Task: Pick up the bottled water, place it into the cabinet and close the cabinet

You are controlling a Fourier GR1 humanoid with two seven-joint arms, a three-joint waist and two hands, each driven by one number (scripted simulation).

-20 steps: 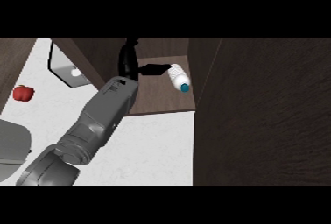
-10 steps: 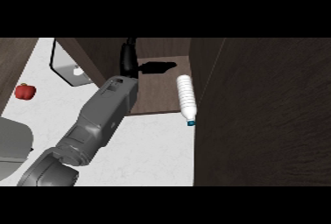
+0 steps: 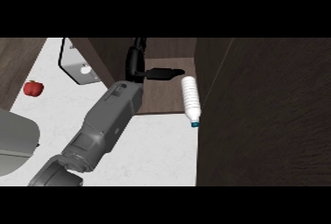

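Note:
The bottled water (image 3: 190, 99), white with a blue cap, lies on its side on the cabinet shelf (image 3: 158, 98). It runs along the shelf's right wall, and its cap end pokes over the shelf's front edge. My left hand (image 3: 137, 61) is inside the cabinet at the end of the grey forearm (image 3: 107, 118). It is open, with the fingers pointing to the back and the thumb (image 3: 161, 73) stretched right. The thumb tip stops just short of the bottle's far end and holds nothing. The right hand does not show.
A dark wooden panel (image 3: 265, 109) fills the right side. A light panel with a round knob (image 3: 79, 68) stands left of the cabinet opening. A red bell pepper (image 3: 33, 88) lies on the white counter (image 3: 155, 148) at the left. A grey rounded shape (image 3: 13, 140) sits at the left edge.
One second ago the bottle sat tilted at my left hand's fingers. It has since left the hand and come to lie straight along the right wall, cap forward. The hand has barely moved.

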